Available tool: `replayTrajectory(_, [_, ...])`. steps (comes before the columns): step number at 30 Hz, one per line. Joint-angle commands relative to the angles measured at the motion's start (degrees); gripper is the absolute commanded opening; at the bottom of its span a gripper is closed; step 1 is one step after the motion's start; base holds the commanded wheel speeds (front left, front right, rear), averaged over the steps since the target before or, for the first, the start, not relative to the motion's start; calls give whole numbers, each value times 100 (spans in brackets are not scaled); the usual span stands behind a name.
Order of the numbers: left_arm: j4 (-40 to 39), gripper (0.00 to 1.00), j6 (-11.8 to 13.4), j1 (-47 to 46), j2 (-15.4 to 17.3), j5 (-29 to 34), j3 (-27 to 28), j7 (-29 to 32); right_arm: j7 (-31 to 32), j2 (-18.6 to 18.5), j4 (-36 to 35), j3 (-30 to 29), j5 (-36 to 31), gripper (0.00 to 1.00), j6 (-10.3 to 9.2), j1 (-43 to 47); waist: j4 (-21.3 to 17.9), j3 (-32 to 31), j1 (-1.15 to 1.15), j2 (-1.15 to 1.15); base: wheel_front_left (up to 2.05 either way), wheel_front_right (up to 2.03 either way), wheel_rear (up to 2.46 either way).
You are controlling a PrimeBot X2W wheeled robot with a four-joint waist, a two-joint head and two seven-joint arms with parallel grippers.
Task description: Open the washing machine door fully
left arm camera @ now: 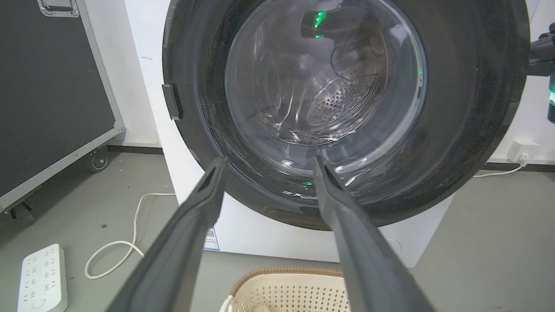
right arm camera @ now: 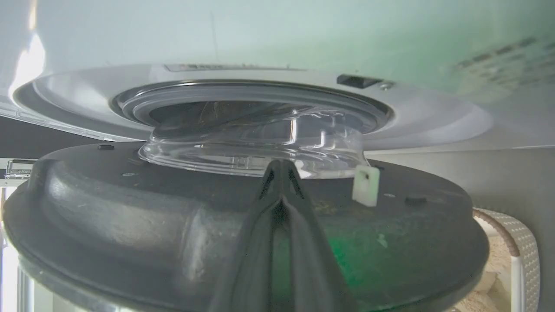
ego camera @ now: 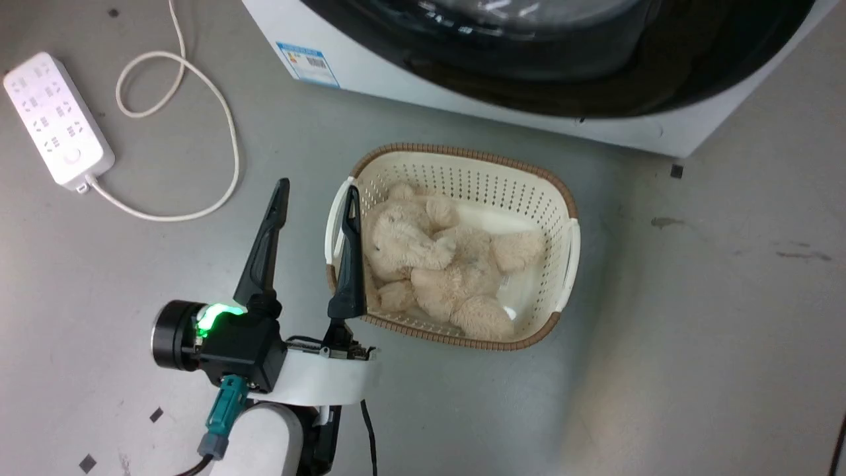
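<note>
The washing machine door (left arm camera: 470,108) is a big glossy black disc with a clear glass bowl (left arm camera: 325,82) in its centre. The left wrist view faces it, my left gripper (left arm camera: 266,158) open and empty short of it. In the head view that gripper (ego camera: 316,195) hovers high over the floor, beside the basket, and the door's dark rim (ego camera: 595,86) runs along the top. The right wrist view looks across the door's inner face (right arm camera: 130,216), which stands a little off the white machine front (right arm camera: 260,39). My right gripper (right arm camera: 282,167) is shut, its tips close to the bowl's base.
A cream basket (ego camera: 462,158) holding a beige plush bear (ego camera: 436,264) sits on the floor in front of the machine. A white power strip (ego camera: 56,119) and its looped cable (ego camera: 198,99) lie to the left. A black wheeled case (left arm camera: 43,86) stands left of the machine.
</note>
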Motion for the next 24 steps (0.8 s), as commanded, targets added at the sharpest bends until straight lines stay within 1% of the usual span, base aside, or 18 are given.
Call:
replayTrajectory(1, [73, 100, -12, -16, 3, -100, -34, -68, 208, 147, 126, -22, 193, 0, 6, 120, -21, -168, 0, 0, 0, 0, 0])
replayTrajectory(4, [181, 100, -64, 92, 3, -159, 6, -104, 470, 270, 128, -29, 347, 0, 6, 365, -35, -371, 0, 0, 0, 0, 0])
replayTrajectory(5, [181, 100, -64, 92, 3, -159, 6, -104, 470, 270, 128, -29, 347, 0, 6, 365, -35, -371, 0, 0, 0, 0, 0])
replayTrajectory(6, [251, 100, -105, 177, 3, -172, 50, -114, 637, 375, 46, -2, 389, 0, 6, 610, -44, -522, 0, 0, 0, 0, 0])
replayTrajectory(7, [251, 100, -105, 177, 3, -172, 50, -114, 637, 375, 46, -2, 389, 0, 6, 610, -44, -522, 0, 0, 0, 0, 0])
replayTrajectory(9, [331, 100, -175, 304, 3, -158, 128, -114, 836, 577, -219, 76, 386, 0, 6, 1055, -70, -761, 0, 0, 0, 0, 0])
replayTrajectory(10, [331, 100, -175, 304, 3, -158, 128, -114, 836, 577, -219, 76, 386, 0, 6, 1055, -70, -761, 0, 0, 0, 0, 0])
replayTrajectory(11, [370, 100, -216, 392, 3, -143, 178, -114, 990, 759, -421, 108, 420, 0, 6, 1355, -84, -920, 0, 0, 0, 0, 0])
replayTrajectory(12, [370, 100, -216, 392, 3, -143, 178, -114, 990, 759, -421, 108, 420, 0, 6, 1355, -84, -920, 0, 0, 0, 0, 0])
replayTrajectory(15, [405, 100, -261, 524, 3, -130, 228, -114, 1276, 1020, -735, 149, 482, 0, 6, 1794, -91, -1125, 0, 0, 0, 0, 0])
replayTrajectory(16, [433, 100, -294, 603, 3, -122, 250, -114, 1438, 1155, -964, 195, 506, 0, 6, 2109, -89, -1251, 0, 0, 0, 0, 0])
replayTrajectory(17, [433, 100, -294, 603, 3, -122, 250, -114, 1438, 1155, -964, 195, 506, 0, 6, 2109, -89, -1251, 0, 0, 0, 0, 0])
replayTrajectory(20, [454, 100, -341, 704, 3, -114, 269, -114, 1665, 1291, -1327, 292, 549, 0, 6, 2546, -67, -1391, 0, 0, 0, 0, 0])
replayTrajectory(23, [462, 100, -380, 800, 3, -102, 247, -114, 1868, 1343, -1696, 390, 660, 0, 6, 2937, -27, -1494, 0, 0, 0, 0, 0])
replayTrajectory(24, [460, 100, -446, 909, 3, -56, 171, -114, 2017, 1352, -1931, 686, 1049, 0, 6, 3262, 32, -1576, 0, 0, 0, 0, 0])
